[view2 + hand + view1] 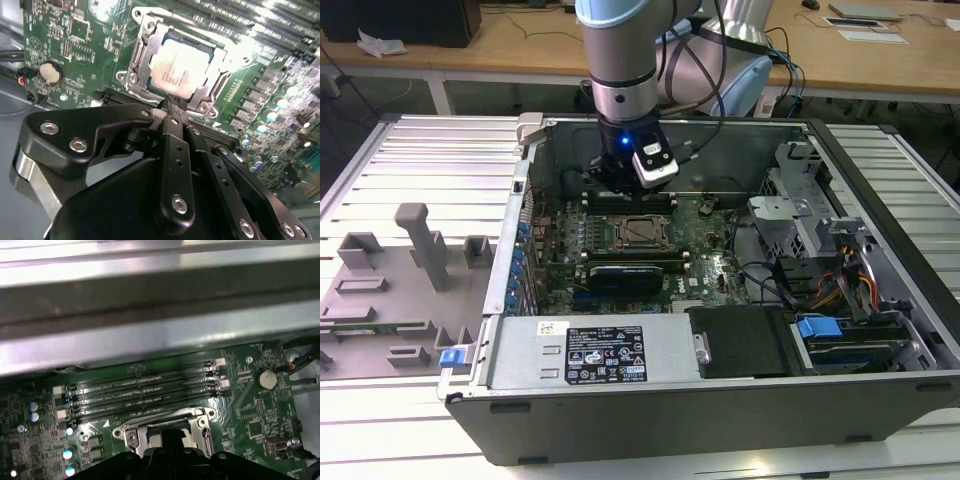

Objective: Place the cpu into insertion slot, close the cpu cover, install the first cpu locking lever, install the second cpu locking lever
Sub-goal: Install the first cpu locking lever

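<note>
In the second wrist view, the black metal pincer is covering the six o'clock edge of the square silver-rimmed insertion slot; its fingertip gap is staying unclear.

Exterior cam looks down from afar; both wrist cams sit close, sharing the insertion slot.

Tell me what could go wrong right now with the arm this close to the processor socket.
1. The pincer looks shut, its tip right at the edge of the cpu cover, which lies closed around the cpu. A sideways slip could scrape the chip's top or the green motherboard.
2. The memory slots run close beside the insertion slot, so the arm could knock them if it drifts.
</note>
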Robot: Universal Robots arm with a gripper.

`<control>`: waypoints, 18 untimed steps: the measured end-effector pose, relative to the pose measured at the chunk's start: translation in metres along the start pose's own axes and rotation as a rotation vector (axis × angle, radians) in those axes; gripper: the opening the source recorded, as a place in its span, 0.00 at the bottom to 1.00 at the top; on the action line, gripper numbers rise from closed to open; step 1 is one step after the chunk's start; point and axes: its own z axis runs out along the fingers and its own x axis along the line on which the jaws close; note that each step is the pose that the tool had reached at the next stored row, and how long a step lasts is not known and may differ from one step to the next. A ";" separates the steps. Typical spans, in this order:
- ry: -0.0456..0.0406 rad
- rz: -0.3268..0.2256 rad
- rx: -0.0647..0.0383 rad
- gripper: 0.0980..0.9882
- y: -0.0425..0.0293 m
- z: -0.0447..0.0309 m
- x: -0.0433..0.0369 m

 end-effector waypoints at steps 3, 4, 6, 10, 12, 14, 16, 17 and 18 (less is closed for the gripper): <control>0.0037 0.000 0.001 0.01 -0.0057 -0.0003 -0.0010; 0.0048 0.000 0.001 0.01 -0.0062 -0.0003 -0.0011; 0.0096 0.001 0.002 0.01 -0.0062 -0.0002 -0.0029; 0.0755 0.002 0.034 0.01 -0.0046 0.0014 -0.0138; 0.0826 0.003 0.039 0.01 -0.0046 0.0014 -0.0140; 0.0839 -0.009 0.039 0.01 -0.0040 0.0020 -0.0171; 0.0858 -0.027 0.037 0.01 -0.0036 0.0026 -0.0198; 0.0869 -0.039 0.036 0.01 -0.0035 0.0029 -0.0209; 0.0883 -0.057 0.034 0.01 -0.0033 0.0032 -0.0219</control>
